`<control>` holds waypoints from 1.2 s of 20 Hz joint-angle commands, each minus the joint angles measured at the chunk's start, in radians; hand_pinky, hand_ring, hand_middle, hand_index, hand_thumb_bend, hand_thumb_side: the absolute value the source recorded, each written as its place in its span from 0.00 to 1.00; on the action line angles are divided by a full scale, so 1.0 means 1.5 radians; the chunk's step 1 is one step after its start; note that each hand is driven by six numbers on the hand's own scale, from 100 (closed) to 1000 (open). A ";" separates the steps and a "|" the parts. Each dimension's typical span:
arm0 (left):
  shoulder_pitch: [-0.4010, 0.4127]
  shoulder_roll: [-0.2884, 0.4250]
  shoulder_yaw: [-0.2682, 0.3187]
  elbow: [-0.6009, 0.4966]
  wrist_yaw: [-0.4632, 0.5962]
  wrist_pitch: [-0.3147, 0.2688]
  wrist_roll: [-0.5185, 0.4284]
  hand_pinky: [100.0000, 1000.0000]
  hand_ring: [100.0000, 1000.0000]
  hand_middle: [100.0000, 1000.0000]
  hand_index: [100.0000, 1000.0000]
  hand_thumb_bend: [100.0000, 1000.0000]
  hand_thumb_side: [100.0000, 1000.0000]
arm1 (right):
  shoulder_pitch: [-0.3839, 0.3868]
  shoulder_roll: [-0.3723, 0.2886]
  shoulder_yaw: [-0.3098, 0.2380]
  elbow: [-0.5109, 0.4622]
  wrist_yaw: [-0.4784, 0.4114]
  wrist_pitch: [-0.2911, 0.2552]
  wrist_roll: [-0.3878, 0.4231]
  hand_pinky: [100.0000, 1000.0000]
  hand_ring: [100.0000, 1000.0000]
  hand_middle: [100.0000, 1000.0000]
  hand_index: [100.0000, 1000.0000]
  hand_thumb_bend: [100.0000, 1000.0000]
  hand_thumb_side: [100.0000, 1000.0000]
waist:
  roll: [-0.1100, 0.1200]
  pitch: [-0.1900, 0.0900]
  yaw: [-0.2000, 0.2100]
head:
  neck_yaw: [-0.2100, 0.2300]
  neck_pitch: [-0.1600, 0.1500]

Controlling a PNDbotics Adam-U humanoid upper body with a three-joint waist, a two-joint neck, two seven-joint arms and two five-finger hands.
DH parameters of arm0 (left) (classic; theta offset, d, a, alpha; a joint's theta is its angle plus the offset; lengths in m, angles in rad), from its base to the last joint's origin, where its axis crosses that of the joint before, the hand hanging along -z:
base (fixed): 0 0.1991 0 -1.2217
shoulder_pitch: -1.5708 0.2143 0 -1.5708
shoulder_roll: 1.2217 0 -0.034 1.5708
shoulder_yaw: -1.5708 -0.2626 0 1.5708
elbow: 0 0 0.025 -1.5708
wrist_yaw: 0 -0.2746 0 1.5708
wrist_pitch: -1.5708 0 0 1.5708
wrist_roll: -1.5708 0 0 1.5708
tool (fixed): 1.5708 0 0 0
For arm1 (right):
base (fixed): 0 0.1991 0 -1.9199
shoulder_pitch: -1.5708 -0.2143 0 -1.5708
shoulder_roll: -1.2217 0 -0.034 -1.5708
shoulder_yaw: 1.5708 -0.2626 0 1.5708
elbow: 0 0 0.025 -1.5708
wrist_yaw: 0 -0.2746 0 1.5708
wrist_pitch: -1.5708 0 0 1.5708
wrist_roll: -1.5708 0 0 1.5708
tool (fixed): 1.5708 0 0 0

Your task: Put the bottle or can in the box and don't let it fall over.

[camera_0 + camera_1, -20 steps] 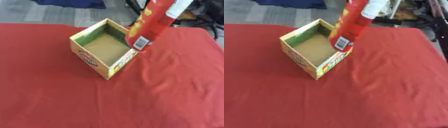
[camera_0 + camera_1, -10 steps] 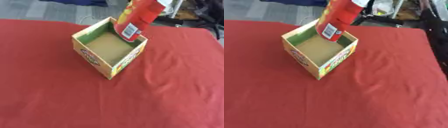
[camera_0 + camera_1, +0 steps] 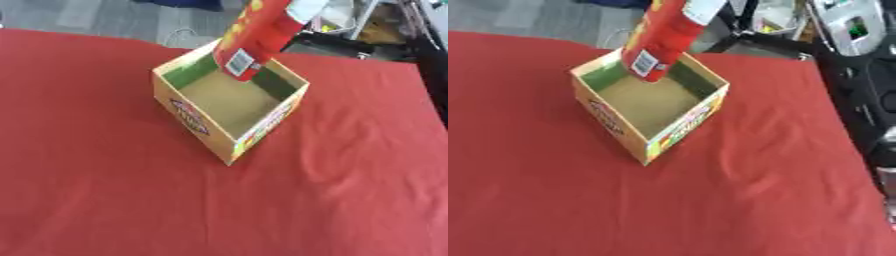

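A tall red can [image 3: 254, 37] with a barcode label hangs tilted in the air, top leaning to the right. Its lower end sits over the far part of the open cardboard box [image 3: 188, 117], about level with the rim. Whether it touches the box I cannot tell. The box stands on the red tablecloth [image 3: 105, 190] with a bare brown floor and green inner walls. My right hand [image 3: 306, 7] shows only as a pale grey part at the top edge, closed round the can's upper end. The left hand appears in neither view.
The red cloth spreads wide in front of and to both sides of the box. Beyond the table's far edge lies grey floor with cables and black equipment [image 3: 859, 75]. My grey right arm with a green screen [image 3: 852, 27] shows at the far right.
The can has travelled left and down, from beside the box's right corner to over its far part. The box has stayed in place.
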 commanded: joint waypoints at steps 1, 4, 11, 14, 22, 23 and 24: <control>-0.010 0.016 0.000 -0.014 -0.003 -0.004 -0.004 0.46 0.81 0.70 0.75 0.00 0.61 | -0.010 -0.012 -0.007 0.007 0.025 -0.016 -0.017 0.00 0.08 0.00 0.07 0.00 0.00 | 0.003 -0.007 0.003 | -0.006 -0.014; -0.013 0.015 -0.001 -0.014 -0.005 -0.005 -0.008 0.46 0.81 0.70 0.75 0.00 0.61 | -0.004 -0.004 -0.002 0.013 0.046 -0.034 -0.024 0.00 0.08 0.00 0.07 0.00 0.00 | 0.001 -0.001 0.009 | -0.010 -0.018; -0.018 0.015 -0.001 -0.014 -0.005 -0.007 -0.011 0.46 0.81 0.69 0.75 0.00 0.60 | 0.006 0.011 0.009 0.031 0.100 -0.069 -0.022 0.00 0.12 0.05 0.11 0.00 0.00 | -0.001 0.003 0.016 | -0.015 -0.022; -0.018 0.015 -0.001 -0.014 -0.004 -0.005 -0.010 0.46 0.81 0.69 0.75 0.00 0.61 | 0.013 0.014 0.014 0.039 0.127 -0.086 -0.019 0.00 0.18 0.11 0.17 0.00 0.00 | -0.001 0.003 0.015 | -0.015 -0.022; -0.017 0.014 0.000 -0.014 -0.005 -0.004 -0.010 0.46 0.81 0.69 0.75 0.00 0.61 | 0.026 0.021 0.029 0.058 0.197 -0.114 0.002 0.37 0.56 0.48 0.54 0.00 0.00 | -0.001 0.001 0.014 | -0.013 -0.019; -0.016 0.014 0.000 -0.014 -0.004 -0.003 -0.010 0.46 0.81 0.69 0.75 0.00 0.61 | 0.027 0.021 0.030 0.058 0.205 -0.115 0.011 0.68 0.78 0.68 0.68 0.00 0.00 | 0.000 0.000 0.013 | -0.013 -0.018; -0.016 0.013 0.000 -0.014 -0.005 -0.003 -0.010 0.46 0.81 0.69 0.75 0.00 0.61 | 0.027 0.021 0.030 0.058 0.215 -0.117 0.021 0.75 0.83 0.73 0.72 0.00 0.00 | 0.000 0.000 0.012 | -0.014 -0.018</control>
